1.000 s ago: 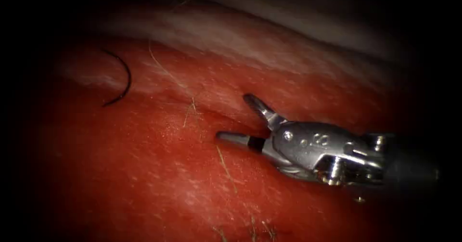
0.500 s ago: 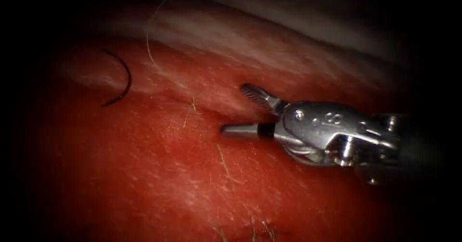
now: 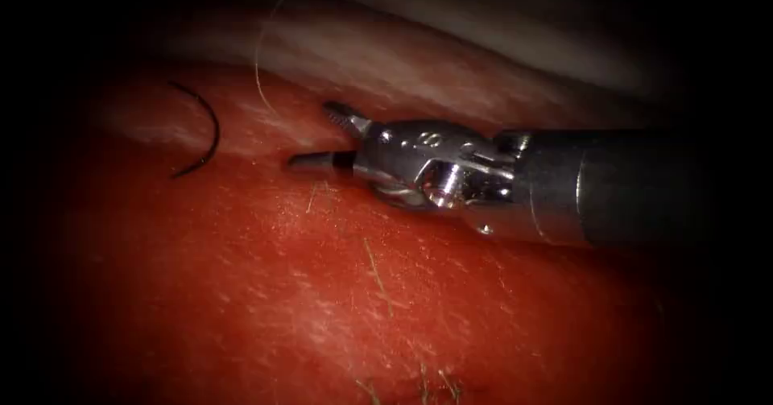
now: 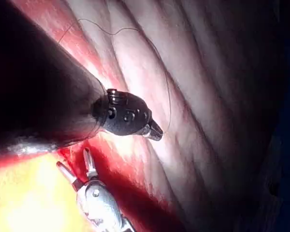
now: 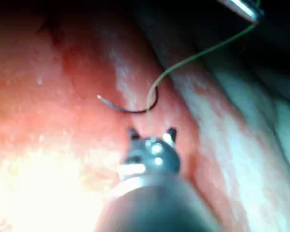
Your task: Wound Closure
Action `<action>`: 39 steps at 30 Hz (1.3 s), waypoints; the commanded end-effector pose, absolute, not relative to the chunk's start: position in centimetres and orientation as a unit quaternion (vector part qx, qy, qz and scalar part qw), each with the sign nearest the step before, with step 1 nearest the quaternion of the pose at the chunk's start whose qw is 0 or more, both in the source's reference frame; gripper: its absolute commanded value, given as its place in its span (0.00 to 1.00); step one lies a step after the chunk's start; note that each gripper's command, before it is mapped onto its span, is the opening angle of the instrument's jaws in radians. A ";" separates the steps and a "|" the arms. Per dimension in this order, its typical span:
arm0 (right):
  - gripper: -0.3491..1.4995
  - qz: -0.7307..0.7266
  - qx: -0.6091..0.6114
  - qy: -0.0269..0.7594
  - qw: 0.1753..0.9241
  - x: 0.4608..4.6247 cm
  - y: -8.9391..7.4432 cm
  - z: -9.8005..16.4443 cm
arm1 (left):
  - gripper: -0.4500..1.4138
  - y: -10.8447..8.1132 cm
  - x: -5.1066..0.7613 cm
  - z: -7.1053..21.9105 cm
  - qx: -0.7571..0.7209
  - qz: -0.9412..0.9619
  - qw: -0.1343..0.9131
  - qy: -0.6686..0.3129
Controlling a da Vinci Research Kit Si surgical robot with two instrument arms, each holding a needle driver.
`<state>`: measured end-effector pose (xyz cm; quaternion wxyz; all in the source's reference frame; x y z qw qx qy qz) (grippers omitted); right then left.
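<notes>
1. Tissue (image 3: 266,292): red and wet, paling to a whitish band at its far edge. The line of the cut cannot be made out with certainty.
2. Needle (image 3: 211,131): a dark curved arc lying free on the tissue surface at the left of the endoscope view. Both of its ends are visible, neither tool holds it, and it is not driven into the tissue. In the right wrist view the needle (image 5: 130,109) lies just ahead of the right tool's jaws and apart from them.
3. Thread (image 3: 259,71): a fine pale strand rising from the tissue toward the far edge. In the right wrist view the thread (image 5: 193,57) runs from the tissue across the needle's arc up to a metal tip at the frame's edge.
4. Right tool (image 3: 312,134): enters from the right, low over the tissue, pointing toward the needle. Its jaws are spread apart and grasp nothing. The same spread shows in the right wrist view (image 5: 152,132) and in the left wrist view (image 4: 72,158).
5. Left tool (image 4: 157,133): a dark wrist above the pale tissue, its jaws clenched to a single point where the thread (image 4: 168,96) meets them, so it appears to grasp the thread.
</notes>
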<state>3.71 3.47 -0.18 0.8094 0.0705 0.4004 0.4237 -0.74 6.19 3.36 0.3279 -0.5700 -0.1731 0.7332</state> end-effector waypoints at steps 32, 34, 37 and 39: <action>0.00 0.385 0.083 0.428 0.814 4.33 3.5 0.2 | 0.05 6.1 -0.92 3.2 -0.578 0.727 0.324 -0.182; 0.00 0.384 0.072 0.420 0.819 4.31 3.5 0.2 | 0.05 6.1 -0.92 3.2 -0.578 0.726 0.324 -0.182; 0.00 0.382 0.064 0.416 0.823 4.25 3.5 0.2 | 0.05 6.1 -0.91 3.2 -0.578 0.726 0.324 -0.183; 0.00 0.381 0.061 0.414 0.824 4.19 3.6 0.2 | 0.05 6.1 -0.90 3.2 -0.578 0.726 0.324 -0.183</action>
